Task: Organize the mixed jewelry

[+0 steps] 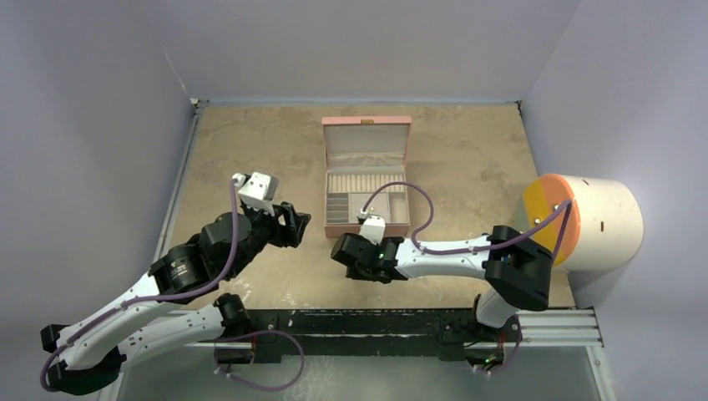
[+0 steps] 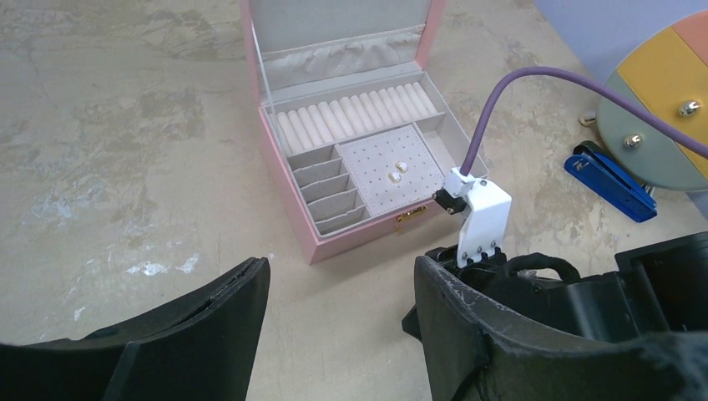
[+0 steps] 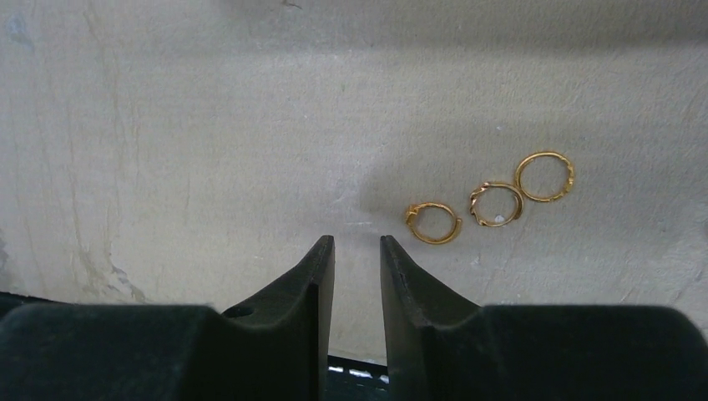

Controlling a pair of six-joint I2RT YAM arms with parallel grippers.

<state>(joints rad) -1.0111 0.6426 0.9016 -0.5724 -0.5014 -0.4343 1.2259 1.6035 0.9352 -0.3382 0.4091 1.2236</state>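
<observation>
Three small gold rings lie in a row on the table in the right wrist view: one (image 3: 412, 215) just ahead and right of my fingertips, a second (image 3: 477, 200) beside it, a third (image 3: 568, 175) farthest right. My right gripper (image 3: 356, 242) hovers near them, jaws a narrow gap apart with nothing between; from above it (image 1: 346, 251) sits in front of the open pink box (image 1: 367, 125). Two pale studs (image 2: 398, 172) sit on the box's perforated pad. My left gripper (image 2: 342, 263) is open wide and empty, left of the box (image 2: 367, 234).
A white drum with an orange and yellow face (image 1: 584, 221) stands at the right edge. A blue clip-like object (image 2: 609, 180) lies near it. The right arm's purple cable (image 1: 417, 196) arcs over the box. A black rail (image 1: 401, 322) runs along the near edge.
</observation>
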